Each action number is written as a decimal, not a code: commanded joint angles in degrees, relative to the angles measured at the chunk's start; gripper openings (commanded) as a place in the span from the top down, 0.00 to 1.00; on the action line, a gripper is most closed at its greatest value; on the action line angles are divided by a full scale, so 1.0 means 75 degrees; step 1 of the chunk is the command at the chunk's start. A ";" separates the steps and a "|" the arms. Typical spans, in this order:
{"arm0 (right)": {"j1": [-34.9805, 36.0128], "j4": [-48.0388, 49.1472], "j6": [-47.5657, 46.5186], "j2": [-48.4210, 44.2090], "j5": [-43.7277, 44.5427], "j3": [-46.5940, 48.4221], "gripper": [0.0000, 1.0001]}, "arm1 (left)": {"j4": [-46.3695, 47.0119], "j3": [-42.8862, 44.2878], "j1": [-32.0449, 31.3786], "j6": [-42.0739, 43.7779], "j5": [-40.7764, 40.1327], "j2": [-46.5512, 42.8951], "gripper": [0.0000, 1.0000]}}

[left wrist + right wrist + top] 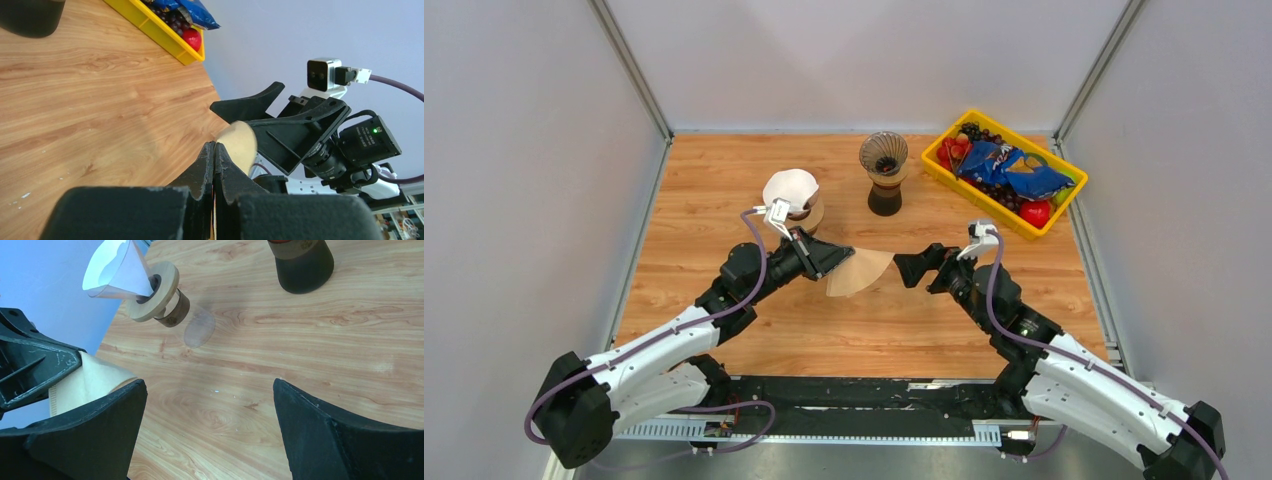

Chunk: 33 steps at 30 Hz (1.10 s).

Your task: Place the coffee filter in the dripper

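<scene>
A tan paper coffee filter [861, 272] hangs above the table's middle, and my left gripper [842, 256] is shut on its left edge. The left wrist view shows the filter [241, 144] pinched between the closed fingertips of that gripper [214, 146]. My right gripper [906, 268] is open just right of the filter, empty, with its left finger beside the paper [90, 380]. Behind the left gripper stands a clear cone dripper [791, 192] with a wooden collar [156, 294]. A dark glass dripper [884, 153] sits on a dark carafe further back.
A yellow basket [972, 198] with a blue snack bag, grapes and red fruit stands at the back right. The dark carafe [302, 265] is ahead of my right gripper [209, 382]. Grey walls enclose the wooden table [724, 170].
</scene>
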 commanded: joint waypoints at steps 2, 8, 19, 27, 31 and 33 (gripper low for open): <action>-0.0003 0.0000 -0.0116 -0.0015 0.0066 0.0303 0.00 | 0.0160 0.0357 -0.0031 0.0021 -0.0054 -0.0025 1.00; -0.0004 -0.0017 -0.0108 -0.0027 -0.0116 0.0295 0.00 | 0.0090 0.0376 -0.0031 0.0106 -0.0130 -0.0026 1.00; -0.0006 0.0840 -0.0291 0.0037 -0.1168 0.0437 0.00 | 0.0149 0.0473 -0.0031 0.0176 0.0194 0.0289 1.00; 0.0001 0.1897 -0.0510 0.0255 -0.2653 0.0313 0.00 | 0.0275 0.0471 -0.0031 0.0364 0.0278 0.0562 1.00; -0.0001 0.2945 -0.0446 0.0858 -0.3661 0.0318 0.00 | 0.0785 0.0598 -0.0025 0.0413 0.1112 0.1008 1.00; 0.0000 0.2851 -0.0486 0.1262 -0.3722 0.0543 0.02 | 0.1086 0.0650 -0.0032 0.0380 0.1569 0.1200 1.00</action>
